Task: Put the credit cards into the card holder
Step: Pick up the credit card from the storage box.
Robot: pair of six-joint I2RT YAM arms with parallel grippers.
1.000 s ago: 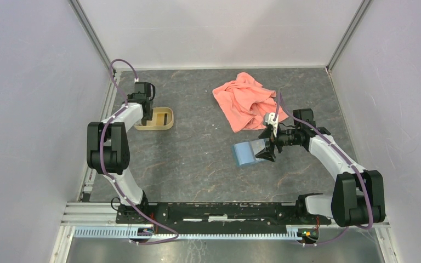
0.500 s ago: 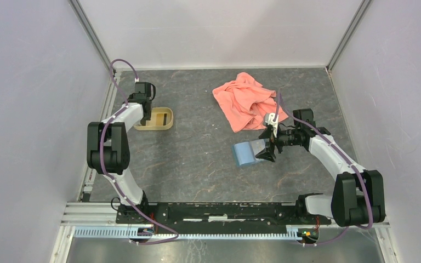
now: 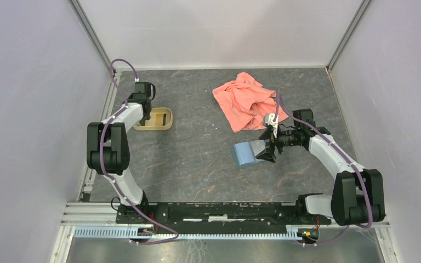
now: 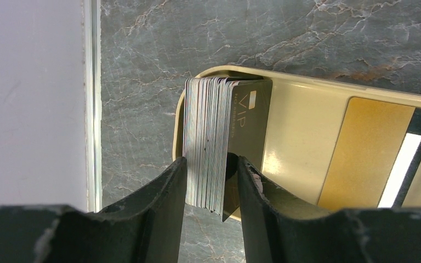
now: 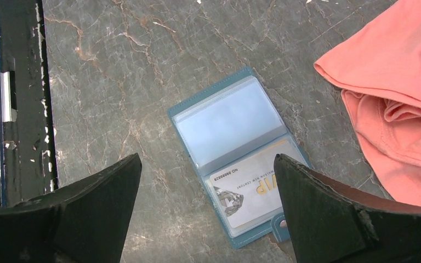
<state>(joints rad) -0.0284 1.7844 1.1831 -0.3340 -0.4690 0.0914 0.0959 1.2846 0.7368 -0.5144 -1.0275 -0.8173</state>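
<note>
In the left wrist view, the left end effector (image 4: pixel 211 161) reaches down over a tan oval tray (image 4: pixel 301 137), which sits at the left of the tabletop (image 3: pixel 197 159) in the overhead view. A stack of credit cards (image 4: pixel 205 131) stands on edge at the tray's left end, the front card dark and printed "VIP". The black fingers (image 4: pixel 170 192) straddle this stack partway open. The left-hand finger lies against the stack's outer face. At the other finger a sliver of shadow sits beside the front card, so whether the stack is clamped cannot be told. A gold card (image 4: pixel 367 148) with a dark stripe and white strip lies flat on the tray floor toward the right of that frame.

The right end effector (image 5: pixel 207 159) hangs spread wide and empty above the card holder (image 5: pixel 235 142), its two fingers at the lower left and lower right corners of the right wrist view. The teal holder lies open and flat on the tabletop in the middle of that frame, with its clear pockets up. A pale card (image 5: pixel 252 189) sits in the lower pocket; the upper one looks blank. A salmon-pink cloth (image 5: pixel 394 93) lies crumpled at the frame's right edge, just beside the holder without covering it.
</note>
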